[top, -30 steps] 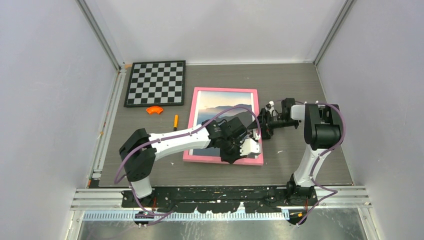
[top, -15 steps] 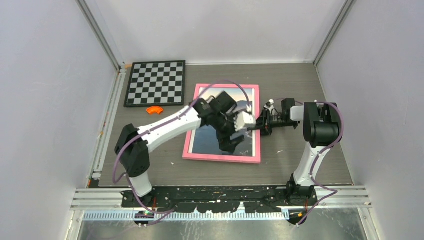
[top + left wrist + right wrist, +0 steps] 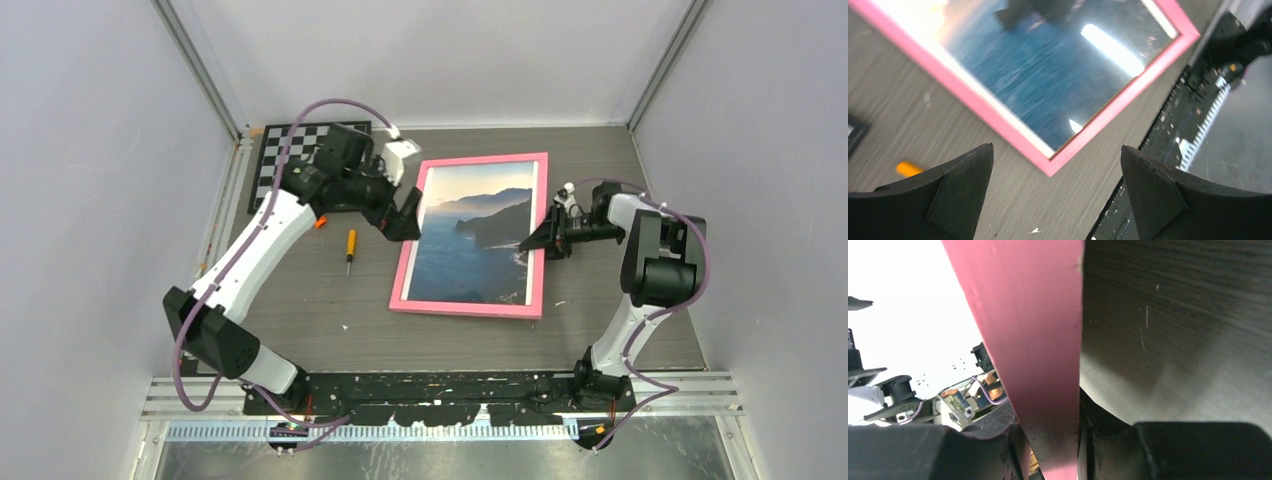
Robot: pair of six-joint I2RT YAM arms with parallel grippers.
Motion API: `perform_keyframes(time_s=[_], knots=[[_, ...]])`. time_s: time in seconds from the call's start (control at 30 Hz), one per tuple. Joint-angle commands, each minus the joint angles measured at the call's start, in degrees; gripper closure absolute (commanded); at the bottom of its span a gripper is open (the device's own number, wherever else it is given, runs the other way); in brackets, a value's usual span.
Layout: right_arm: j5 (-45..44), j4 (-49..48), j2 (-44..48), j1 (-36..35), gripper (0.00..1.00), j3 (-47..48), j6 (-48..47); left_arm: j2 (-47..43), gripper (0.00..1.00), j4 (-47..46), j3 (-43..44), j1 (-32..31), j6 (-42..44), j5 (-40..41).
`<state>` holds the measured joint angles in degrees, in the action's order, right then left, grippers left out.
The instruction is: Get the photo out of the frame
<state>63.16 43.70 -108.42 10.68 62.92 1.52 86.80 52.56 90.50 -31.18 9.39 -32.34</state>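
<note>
A: How far along are you?
B: Barely begun, I'd say. The photo [image 3: 475, 245] sits face up inside the frame [image 3: 465, 308], middle of the overhead view, its right side lifted off the tabletop [image 3: 600, 330].
A: And your fingers?
B: My right fingers [image 3: 1193, 450] pinch the frame's pink right edge. My left fingers [image 3: 955, 192] are spread wide, holding nothing, near its upper-left corner.
A: What's left?
B: I reckon turning it over, freeing the back, then sliding the photo out.

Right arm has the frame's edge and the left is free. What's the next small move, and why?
Probably raise the right gripper to tip the frame over: it pinches the right edge, the photo faces up, and the left gripper hangs open beside it.
</note>
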Motion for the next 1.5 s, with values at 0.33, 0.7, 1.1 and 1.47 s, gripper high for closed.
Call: perform_keyframes(time_s=[0.33,0.7,1.1,1.47], knots=[[-18.45,24.71,17.3,4.0,0.99,23.96,-6.96,-8.57,0.0,1.91,-3.17,14.32,-13.13,11.73],[-34.7,35.62,13.79,3.46,0.99,47.72,-12.58,-11.33,0.0,1.16,-6.45,18.39,-14.73,10.91],[-50.94,36.47,12.1,-9.86,0.99,65.61,-14.99,-13.46,0.0,2.02,-7.17,21.35,-17.38,9.13],[-75.41,24.72,16.11,-34.21,1.0,54.38,-20.28,-15.1,0.0,-2.63,-9.94,29.59,-24.52,5.98]])
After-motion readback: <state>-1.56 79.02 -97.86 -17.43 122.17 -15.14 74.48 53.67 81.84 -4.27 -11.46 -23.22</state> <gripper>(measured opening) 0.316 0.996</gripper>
